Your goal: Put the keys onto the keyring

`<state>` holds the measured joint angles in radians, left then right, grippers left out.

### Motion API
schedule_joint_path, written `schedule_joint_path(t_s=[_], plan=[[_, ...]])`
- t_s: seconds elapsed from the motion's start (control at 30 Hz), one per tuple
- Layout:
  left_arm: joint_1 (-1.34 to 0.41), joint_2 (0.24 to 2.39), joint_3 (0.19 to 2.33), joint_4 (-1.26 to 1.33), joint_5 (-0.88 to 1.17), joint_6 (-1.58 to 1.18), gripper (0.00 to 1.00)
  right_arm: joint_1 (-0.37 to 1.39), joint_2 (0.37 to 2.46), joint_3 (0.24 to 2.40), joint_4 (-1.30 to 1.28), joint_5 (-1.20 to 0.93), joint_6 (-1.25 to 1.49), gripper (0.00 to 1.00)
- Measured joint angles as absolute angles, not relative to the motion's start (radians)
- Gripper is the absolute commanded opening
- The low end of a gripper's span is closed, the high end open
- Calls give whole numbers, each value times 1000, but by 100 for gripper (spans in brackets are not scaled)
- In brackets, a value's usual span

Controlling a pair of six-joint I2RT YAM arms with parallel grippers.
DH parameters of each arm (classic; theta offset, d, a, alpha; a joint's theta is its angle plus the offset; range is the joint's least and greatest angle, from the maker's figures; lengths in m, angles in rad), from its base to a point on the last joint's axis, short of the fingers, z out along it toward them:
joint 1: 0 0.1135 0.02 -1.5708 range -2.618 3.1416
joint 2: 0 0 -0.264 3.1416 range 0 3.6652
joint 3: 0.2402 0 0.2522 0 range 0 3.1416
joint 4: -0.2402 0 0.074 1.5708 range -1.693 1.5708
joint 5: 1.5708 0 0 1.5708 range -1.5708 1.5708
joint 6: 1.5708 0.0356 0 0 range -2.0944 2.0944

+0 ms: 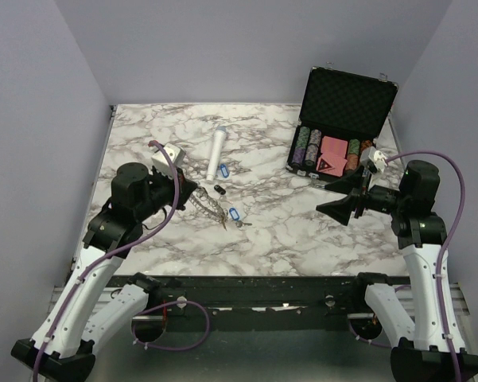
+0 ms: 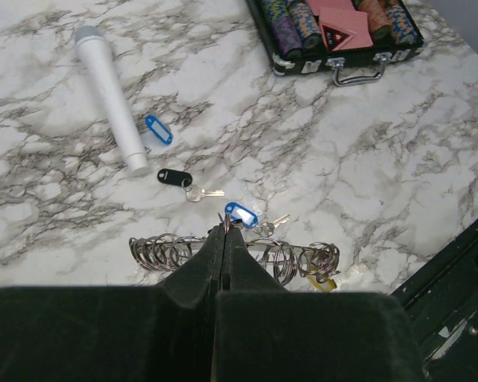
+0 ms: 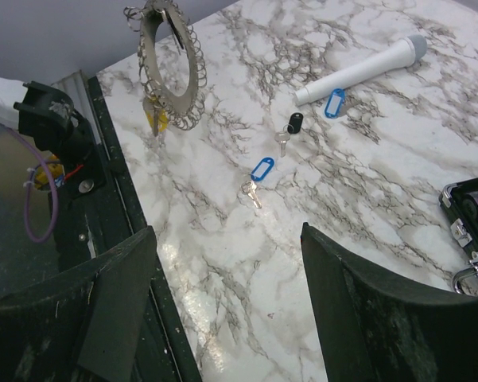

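My left gripper (image 2: 224, 231) is shut on the rim of the keyring (image 2: 290, 259), a grey toothed ring edged with small wire loops, and holds it upright above the table (image 1: 211, 205). In the right wrist view the keyring (image 3: 192, 76) hangs at the top left with a yellow-tagged key (image 3: 155, 121) dangling from it. Two keys lie loose on the marble: a blue-tagged one (image 1: 235, 215) nearest the ring and a black-tagged one (image 1: 219, 189); another blue tag has no key. My right gripper (image 1: 338, 197) stands open above the right side with nothing between its fingers, well apart from the keys.
A white cylinder (image 1: 217, 151) lies beside the far blue tag. An open black case (image 1: 342, 119) holding poker chips and a red card stands at the back right. The table's dark front rail (image 3: 135, 207) runs along the near edge of the marble.
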<state>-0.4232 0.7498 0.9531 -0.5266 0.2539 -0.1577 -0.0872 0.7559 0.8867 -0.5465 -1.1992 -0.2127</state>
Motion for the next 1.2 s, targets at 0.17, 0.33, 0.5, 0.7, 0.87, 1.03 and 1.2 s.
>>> schedule_joint_path(t_s=[0.17, 0.33, 0.5, 0.7, 0.87, 1.03, 1.2], plan=[[-302, 778, 951, -525, 262, -162, 0, -93, 756, 879, -529, -1206, -202, 81], [-176, 826, 946, -506, 286, -171, 0, -94, 756, 876, -514, -1216, -192, 81], [-84, 889, 946, -472, 306, -180, 0, -101, 756, 868, -503, -1224, -183, 81], [-30, 997, 990, -462, 308, -183, 0, -108, 760, 865, -479, -1248, -164, 82], [48, 1132, 1092, -434, 309, -188, 0, -120, 779, 865, -463, -1264, -154, 82], [94, 1368, 1256, -383, 307, -213, 0, -126, 795, 865, -460, -1275, -149, 81], [99, 1512, 1320, -354, 265, -236, 0, -131, 813, 865, -457, -1281, -149, 82]])
